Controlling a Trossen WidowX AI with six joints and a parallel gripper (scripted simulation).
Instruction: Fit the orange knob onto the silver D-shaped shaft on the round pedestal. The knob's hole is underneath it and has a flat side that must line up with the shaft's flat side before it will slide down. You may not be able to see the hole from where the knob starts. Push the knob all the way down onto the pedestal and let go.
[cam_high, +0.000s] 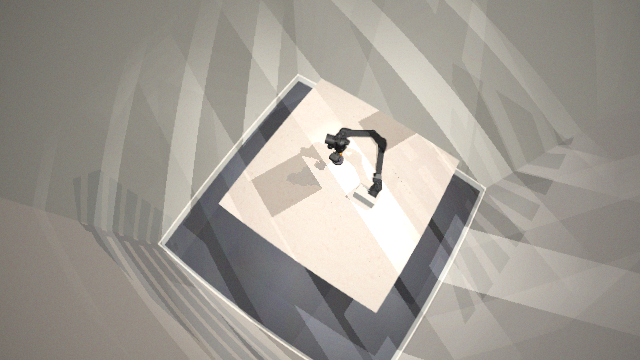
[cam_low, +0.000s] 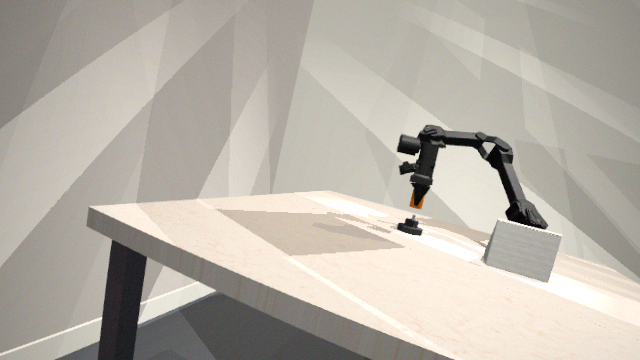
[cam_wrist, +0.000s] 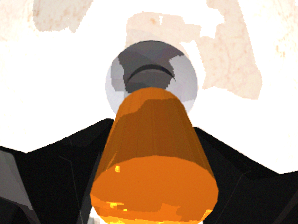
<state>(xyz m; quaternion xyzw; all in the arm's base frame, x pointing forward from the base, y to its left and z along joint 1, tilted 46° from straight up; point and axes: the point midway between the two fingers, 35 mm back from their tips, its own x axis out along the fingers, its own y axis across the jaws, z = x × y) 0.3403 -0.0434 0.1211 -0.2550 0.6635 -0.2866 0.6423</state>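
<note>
The orange knob (cam_low: 414, 201) (cam_wrist: 154, 185) is held upright between the black fingers of my gripper (cam_low: 419, 198) (cam_wrist: 151, 130), which is shut on it. A speck of the knob shows in the top view. The dark round pedestal (cam_high: 338, 161) (cam_low: 410, 230) (cam_wrist: 188, 85) stands on the table, with the small silver shaft (cam_low: 413, 217) upright on top. In the exterior view the knob hangs above the shaft, with a gap between them. In the wrist view the knob's far end overlaps the pedestal and hides the shaft. The knob's hole and the flat sides cannot be seen.
The arm (cam_high: 361, 133) (cam_low: 462, 138) arches from its base behind a pale grey block (cam_high: 364, 199) (cam_low: 522, 250) to the pedestal. The pale table (cam_high: 320, 240) (cam_low: 240, 240) carries bright light patches and shadows. The table's near edge shows in the exterior view.
</note>
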